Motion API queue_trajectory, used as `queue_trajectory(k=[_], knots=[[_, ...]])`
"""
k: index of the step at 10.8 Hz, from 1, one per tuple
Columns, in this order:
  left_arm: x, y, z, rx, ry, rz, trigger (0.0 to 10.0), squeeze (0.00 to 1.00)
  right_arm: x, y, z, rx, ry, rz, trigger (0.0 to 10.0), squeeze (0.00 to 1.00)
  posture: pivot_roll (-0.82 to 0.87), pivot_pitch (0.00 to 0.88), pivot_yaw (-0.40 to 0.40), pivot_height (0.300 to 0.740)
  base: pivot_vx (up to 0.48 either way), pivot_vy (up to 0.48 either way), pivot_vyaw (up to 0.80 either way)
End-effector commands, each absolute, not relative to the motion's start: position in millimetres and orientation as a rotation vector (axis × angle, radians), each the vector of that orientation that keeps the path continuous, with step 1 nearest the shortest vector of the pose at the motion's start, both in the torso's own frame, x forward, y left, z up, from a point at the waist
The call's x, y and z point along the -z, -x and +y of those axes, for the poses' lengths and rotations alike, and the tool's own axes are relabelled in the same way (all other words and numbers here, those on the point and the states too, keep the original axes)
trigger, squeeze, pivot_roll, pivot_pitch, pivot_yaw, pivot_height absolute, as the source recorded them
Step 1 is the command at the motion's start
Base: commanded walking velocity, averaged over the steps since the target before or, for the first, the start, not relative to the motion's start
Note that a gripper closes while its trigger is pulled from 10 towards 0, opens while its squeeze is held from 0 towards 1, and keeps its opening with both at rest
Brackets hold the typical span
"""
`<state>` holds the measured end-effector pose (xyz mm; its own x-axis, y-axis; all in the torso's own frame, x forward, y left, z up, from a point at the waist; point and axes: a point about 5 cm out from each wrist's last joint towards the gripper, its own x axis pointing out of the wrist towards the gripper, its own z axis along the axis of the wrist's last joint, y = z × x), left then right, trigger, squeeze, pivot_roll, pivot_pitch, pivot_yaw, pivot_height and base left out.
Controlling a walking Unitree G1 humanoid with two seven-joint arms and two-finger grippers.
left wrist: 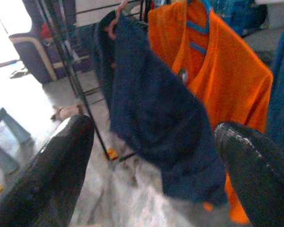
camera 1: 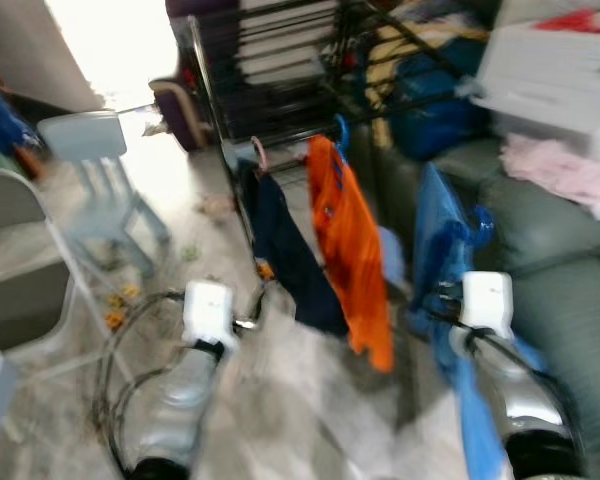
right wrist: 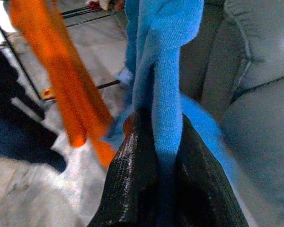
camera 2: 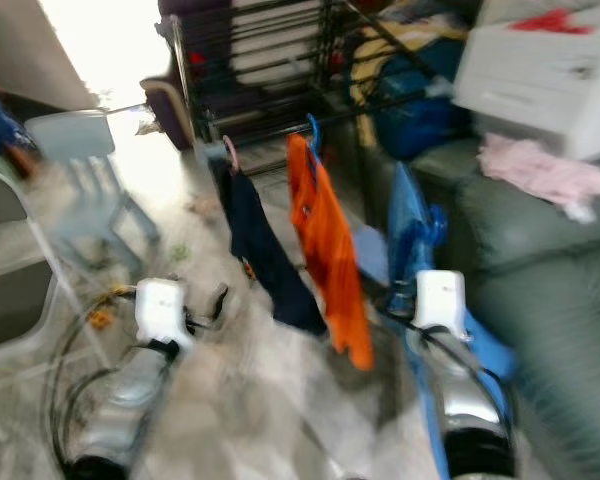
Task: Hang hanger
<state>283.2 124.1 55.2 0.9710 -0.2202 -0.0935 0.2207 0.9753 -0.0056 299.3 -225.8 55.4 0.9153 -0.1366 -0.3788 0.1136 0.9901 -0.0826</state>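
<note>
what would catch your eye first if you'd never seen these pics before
The orange shirt hangs from the black rack in the middle, beside a navy garment on a pink hanger. The right gripper is shut on a blue garment next to the grey sofa. The left gripper is open, facing the navy garment.

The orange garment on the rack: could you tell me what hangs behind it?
Behind the orange garment stands the black drying rack, with piled clothes past it. A blue hanger hook shows at its top; part of the hanger's body shows in the neck opening.
</note>
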Motion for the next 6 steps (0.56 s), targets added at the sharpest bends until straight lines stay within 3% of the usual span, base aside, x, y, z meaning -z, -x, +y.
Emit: queue_trajectory(k=[1,6], knots=[[-57.9,-285.5,133.3,0.204,-0.033,0.088,10.0,0.0,-62.2,-304.8,-219.6,0.112,0.048,0.363,10.0,0.0,-0.15,0.0,0.125,0.74,0.48,0.0,0.0],[-55.3,-284.8,134.5,0.185,-0.048,0.106,10.0,0.0,-65.7,-311.0,-229.2,0.102,0.069,0.377,10.0,0.0,-0.15,0.0,0.121,0.74,0.48,0.0,0.0]])
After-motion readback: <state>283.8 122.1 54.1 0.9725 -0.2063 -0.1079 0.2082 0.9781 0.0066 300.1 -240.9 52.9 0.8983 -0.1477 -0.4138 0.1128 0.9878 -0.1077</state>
